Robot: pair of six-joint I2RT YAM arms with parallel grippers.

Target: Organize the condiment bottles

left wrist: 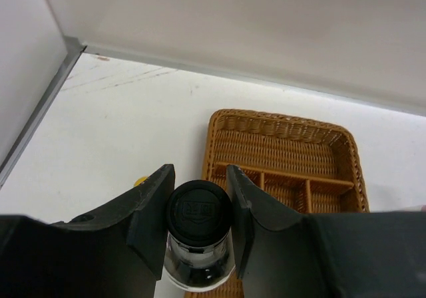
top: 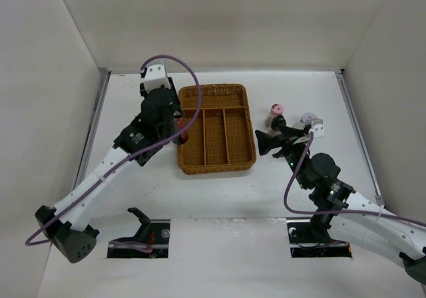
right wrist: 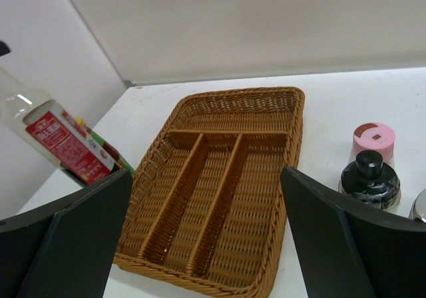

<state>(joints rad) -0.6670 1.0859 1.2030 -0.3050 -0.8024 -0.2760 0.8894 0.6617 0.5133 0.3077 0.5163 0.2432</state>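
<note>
My left gripper [top: 176,126] [left wrist: 199,178] is shut on the black cap of a clear glass bottle [left wrist: 198,208] at the left rim of the brown wicker tray [top: 216,169]. In the right wrist view this bottle [right wrist: 63,145] is tilted and bears a red label. A yellow-capped bottle [left wrist: 140,180] stands just behind it. My right gripper [top: 266,142] [right wrist: 205,175] is open and empty, right of the tray. The pink-lidded bottle [top: 275,110] [right wrist: 373,140], the dark stubby bottle [top: 280,122] [right wrist: 369,178] and the lavender-lidded bottle [top: 307,118] stand close to it. The blue-labelled bottle is out of view.
The tray has one cross compartment at the far end and three long ones, with nothing in them [right wrist: 233,93]. White walls enclose the table at the back and on both sides. A metal strip [left wrist: 40,112] runs along the left wall.
</note>
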